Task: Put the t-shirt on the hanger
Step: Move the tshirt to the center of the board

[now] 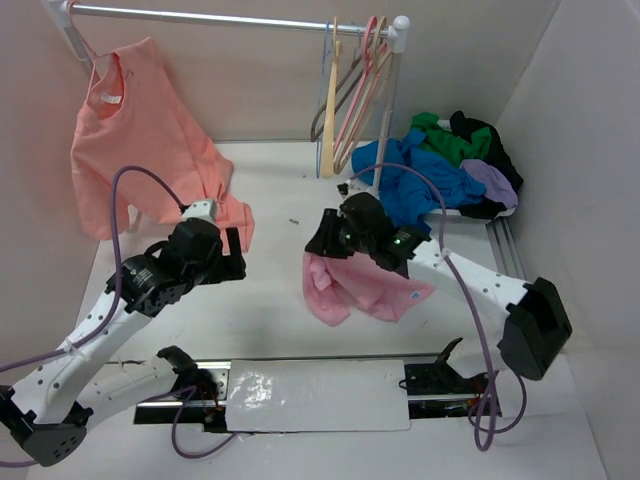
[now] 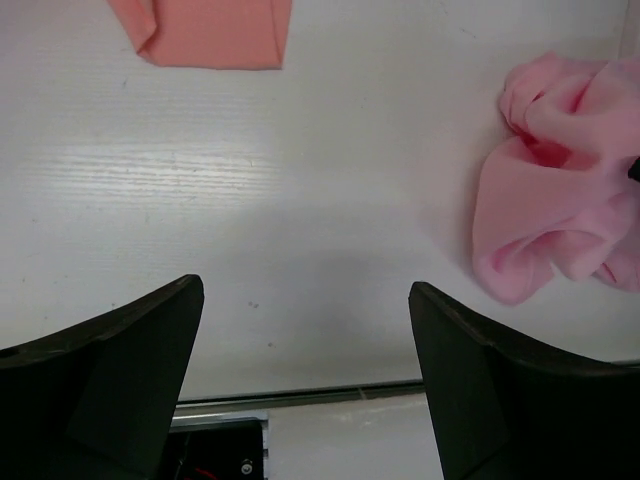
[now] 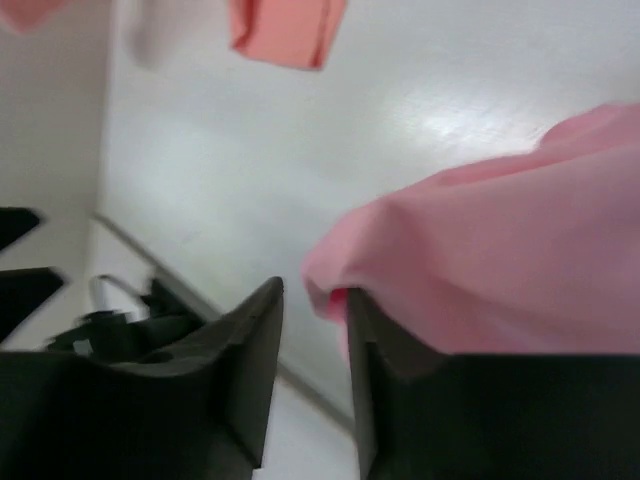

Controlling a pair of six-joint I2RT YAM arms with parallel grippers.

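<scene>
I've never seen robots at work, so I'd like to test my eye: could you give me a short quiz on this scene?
1. True or false: the bubblegum-pink fabric t-shirt lies crumpled on the white table.
2. The left gripper is: A) open over bare table, B) shut on the t-shirt, C) holding a hanger.
3. Which garment hangs from the metal rail?
Key: 1 true; 2 A; 3 the pale salmon-orange shirt.
</scene>
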